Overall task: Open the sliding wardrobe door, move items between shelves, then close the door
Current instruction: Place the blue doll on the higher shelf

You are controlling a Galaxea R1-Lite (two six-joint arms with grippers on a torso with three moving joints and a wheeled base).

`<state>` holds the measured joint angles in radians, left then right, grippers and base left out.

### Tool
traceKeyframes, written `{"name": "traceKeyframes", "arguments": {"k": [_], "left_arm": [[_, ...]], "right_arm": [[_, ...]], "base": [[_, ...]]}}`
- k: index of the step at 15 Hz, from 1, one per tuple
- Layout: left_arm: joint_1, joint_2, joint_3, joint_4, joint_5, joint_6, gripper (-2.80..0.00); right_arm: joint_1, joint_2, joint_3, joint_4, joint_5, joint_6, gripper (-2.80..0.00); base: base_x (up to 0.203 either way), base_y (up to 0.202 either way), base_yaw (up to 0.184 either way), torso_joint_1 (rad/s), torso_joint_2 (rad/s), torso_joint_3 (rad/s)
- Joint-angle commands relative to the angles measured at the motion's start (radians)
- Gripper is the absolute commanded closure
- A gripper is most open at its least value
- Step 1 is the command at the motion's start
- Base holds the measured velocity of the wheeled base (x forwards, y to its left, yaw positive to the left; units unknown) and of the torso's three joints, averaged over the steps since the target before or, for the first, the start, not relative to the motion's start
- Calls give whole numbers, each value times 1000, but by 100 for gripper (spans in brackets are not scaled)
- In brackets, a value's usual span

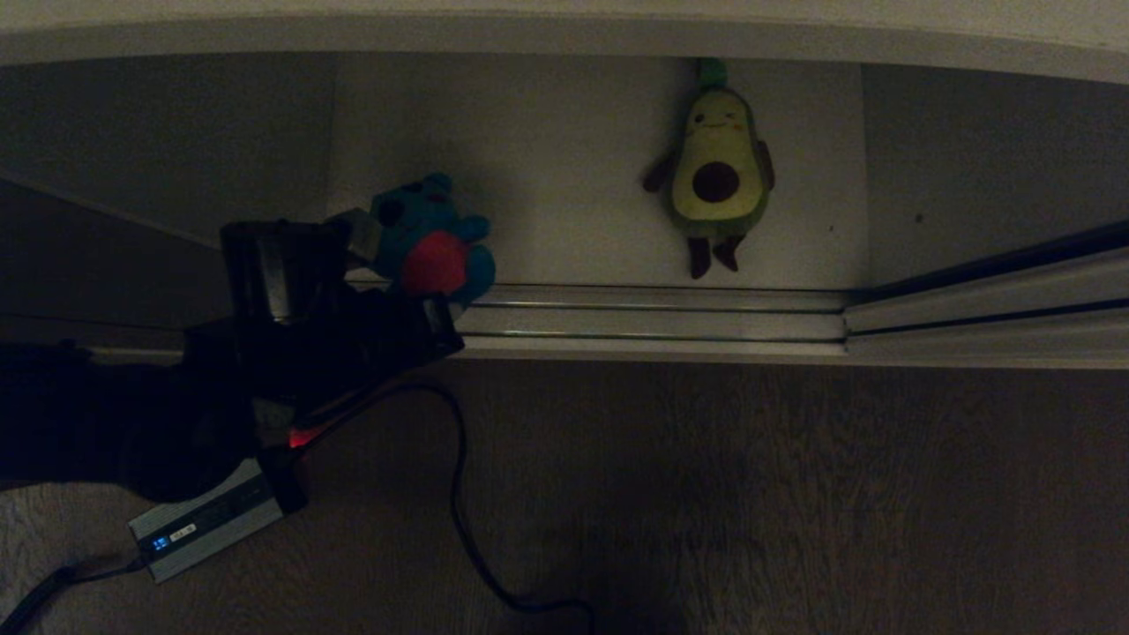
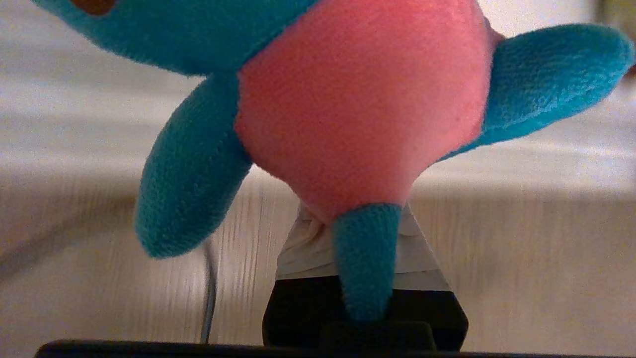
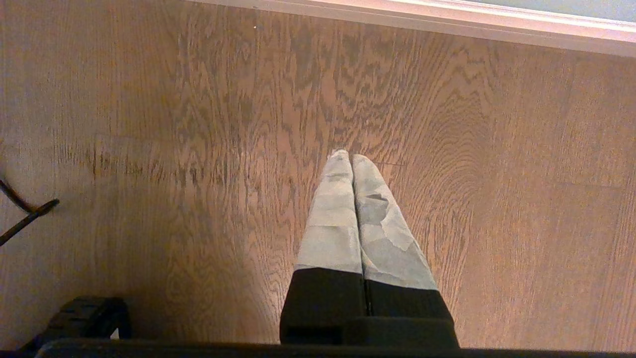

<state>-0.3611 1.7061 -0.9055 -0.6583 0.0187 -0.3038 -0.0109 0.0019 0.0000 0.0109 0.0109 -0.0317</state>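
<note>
My left gripper [image 1: 385, 251] is shut on the teal monster [image 1: 429, 240], a plush toy with dark spots and a red-pink belly, and holds it just above the front edge of the off-white shelf [image 1: 573, 176]. In the left wrist view the monster [image 2: 357, 99] fills the frame, and one teal leg is pinched between my taped fingers [image 2: 303, 248]. The green avocado [image 1: 716, 168] lies flat on the same shelf, to the right. The sliding wardrobe door [image 1: 988, 304] shows only as a lower edge at the right. My right gripper [image 3: 350, 160] is shut and empty over the wooden floor.
The ribbed metal floor track [image 1: 653, 319] runs along the shelf's front. A grey box [image 1: 207, 525] with a black cable [image 1: 459, 494] lies on the wooden floor [image 1: 794, 494] at the lower left. Another pale board edge [image 1: 564, 35] spans the top.
</note>
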Motion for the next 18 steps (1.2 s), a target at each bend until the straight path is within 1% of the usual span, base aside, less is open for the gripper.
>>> {"name": "traceKeyframes", "arguments": {"k": [1,3,5,8,9,11,12,14,15,16,18], "left_arm": [[-30,-184,127,53,2,1,0],[-57,-304,204,146,3,15,0],[-86,-436,276,295,1,31,0],[-115,-634,347,493,-1,46,0],[-118,-704,357,563,-4,53,0],[-123,-842,368,762,-16,88,0],[-124,-917,370,859,-32,106,0],[-125,-1066,369,1065,-85,131,0],[-124,-1136,365,1150,-108,148,0],[-123,-1198,358,1205,-125,172,0],[-121,-1268,328,1256,-146,240,0]], "right_arm": [[0,0,4,0,1,-1,0],[0,0,3,0,1,-1,0],[0,0,3,0,0,-1,0],[0,0,5,0,0,-1,0],[0,0,4,0,1,-1,0],[0,0,3,0,1,-1,0],[0,0,3,0,0,-1,0],[0,0,3,0,1,-1,0],[0,0,3,0,0,-1,0],[0,0,4,0,0,-1,0],[0,0,5,0,1,-1,0]], "base": [[0,0,0,0,0,0],[0,0,0,0,0,0],[0,0,0,0,0,0],[0,0,0,0,0,0],[0,0,0,0,0,0],[0,0,0,0,0,0],[0,0,0,0,0,0],[0,0,0,0,0,0],[0,0,0,0,0,0],[0,0,0,0,0,0],[0,0,0,0,0,0]]}}
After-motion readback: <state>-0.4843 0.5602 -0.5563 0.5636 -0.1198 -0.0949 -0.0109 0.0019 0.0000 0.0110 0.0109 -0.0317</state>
